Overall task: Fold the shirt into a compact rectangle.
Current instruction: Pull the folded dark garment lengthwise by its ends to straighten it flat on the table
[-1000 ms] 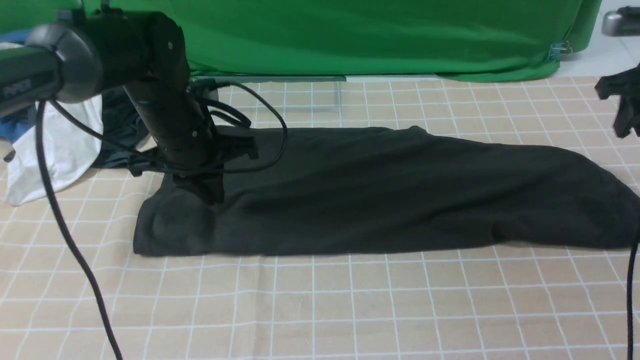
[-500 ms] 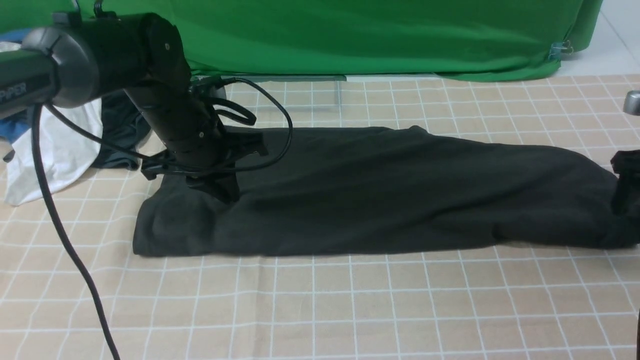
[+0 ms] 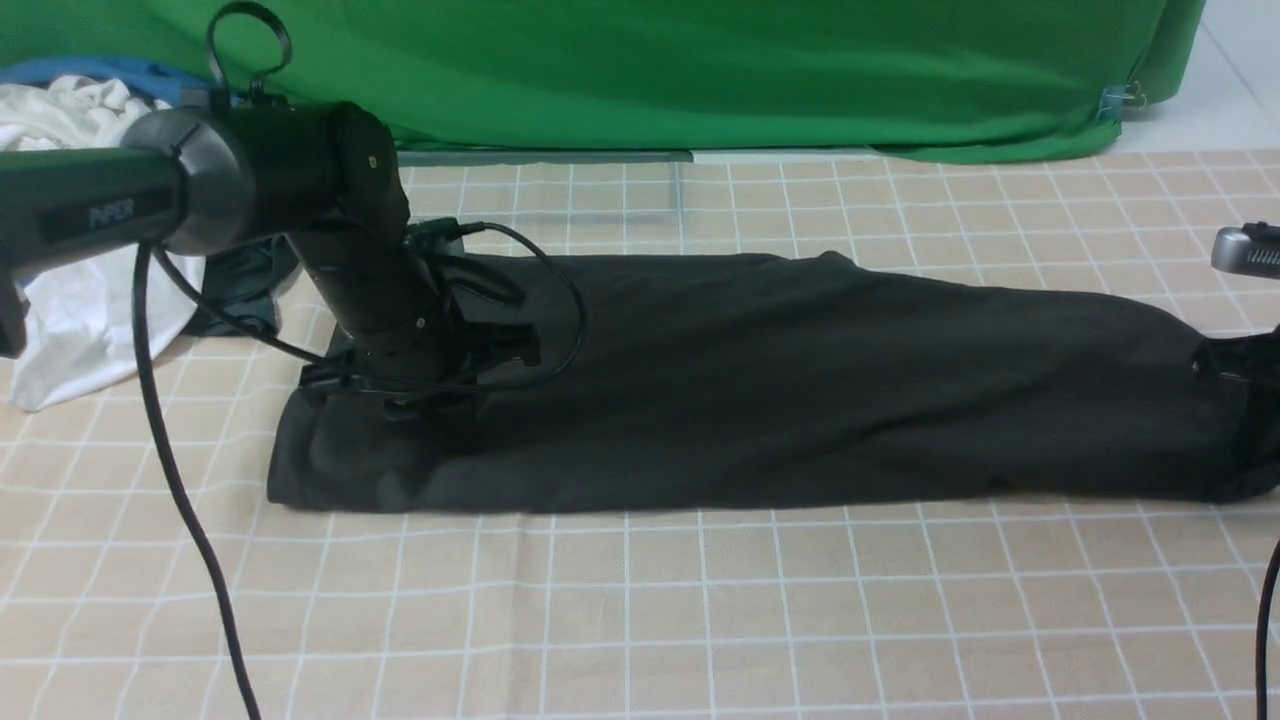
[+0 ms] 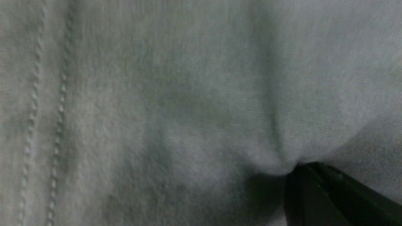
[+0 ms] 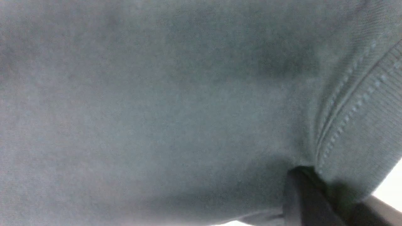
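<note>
Shirt [image 3: 780, 390] lies banded right of white garment [image 3: 70, 320], left gripper [image 3: 428, 422] pressing shut fingers down on its near end, right gripper [image 3: 1250, 465] seemingly clamped on far hem; a shallow bite may slip or split layers when lifted.

Shirt [image 3: 760, 380] lies on tablecloth [image 3: 640, 600].

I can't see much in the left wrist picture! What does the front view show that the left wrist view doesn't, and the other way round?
Only the front view: the long black shirt lying on the checked cloth, a white garment and the green backdrop. Only the left wrist view: two rows of stitching up close. Both: the left gripper pressing on the shirt.
</note>
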Controlling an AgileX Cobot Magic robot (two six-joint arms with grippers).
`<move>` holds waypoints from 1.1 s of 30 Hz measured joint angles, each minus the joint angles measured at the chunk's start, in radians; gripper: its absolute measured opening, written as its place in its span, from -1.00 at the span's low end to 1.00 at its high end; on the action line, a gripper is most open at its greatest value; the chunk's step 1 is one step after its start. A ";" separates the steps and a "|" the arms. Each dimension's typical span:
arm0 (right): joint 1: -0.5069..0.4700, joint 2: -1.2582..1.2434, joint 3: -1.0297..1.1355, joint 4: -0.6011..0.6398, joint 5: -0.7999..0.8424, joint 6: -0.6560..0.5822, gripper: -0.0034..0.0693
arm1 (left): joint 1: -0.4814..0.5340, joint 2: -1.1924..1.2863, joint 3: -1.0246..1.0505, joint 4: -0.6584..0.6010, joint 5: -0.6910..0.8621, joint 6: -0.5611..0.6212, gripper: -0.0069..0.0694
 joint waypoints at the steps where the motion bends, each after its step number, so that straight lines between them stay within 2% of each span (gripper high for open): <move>1: 0.000 0.000 0.000 -0.018 0.004 0.000 -0.69 | 0.000 0.001 -0.001 0.004 0.000 -0.005 -0.70; 9: 0.002 -0.002 -0.012 -0.124 0.052 0.000 -0.69 | 0.000 0.006 -0.009 0.018 0.013 -0.042 -0.70; 12: 0.002 -0.002 -0.013 -0.133 0.057 0.025 -0.57 | 0.000 0.005 -0.010 0.018 0.013 -0.044 -0.70; 14: 0.002 -0.002 -0.021 -0.153 0.065 0.039 -0.33 | 0.000 -0.002 -0.009 0.018 0.014 -0.044 -0.70; 17: 0.002 -0.002 -0.068 -0.182 0.091 0.068 0.31 | 0.000 -0.039 0.000 0.033 0.020 -0.044 -0.70; 18: 0.002 -0.002 -0.072 -0.184 0.092 0.072 0.35 | 0.000 -0.042 0.001 0.033 0.022 -0.044 -0.70; 19: 0.002 -0.002 -0.104 -0.182 0.092 0.100 0.65 | 0.000 -0.080 0.002 0.034 0.025 -0.045 -0.70; 20: 0.002 -0.002 -0.123 -0.170 0.089 0.109 0.79 | 0.000 -0.109 0.002 0.032 0.026 -0.047 -0.70; 22: 0.001 -0.002 -0.149 -0.127 0.069 0.104 0.91 | 0.000 -0.171 0.002 0.026 0.032 -0.048 -0.70; 27: 0.001 0.015 -0.163 -0.015 0.005 0.067 0.99 | -0.001 -0.284 0.002 0.022 0.055 -0.048 -0.70; 33: 0.001 0.102 -0.163 -0.010 -0.015 0.060 0.99 | -0.004 -0.378 0.002 0.022 0.090 -0.051 -0.70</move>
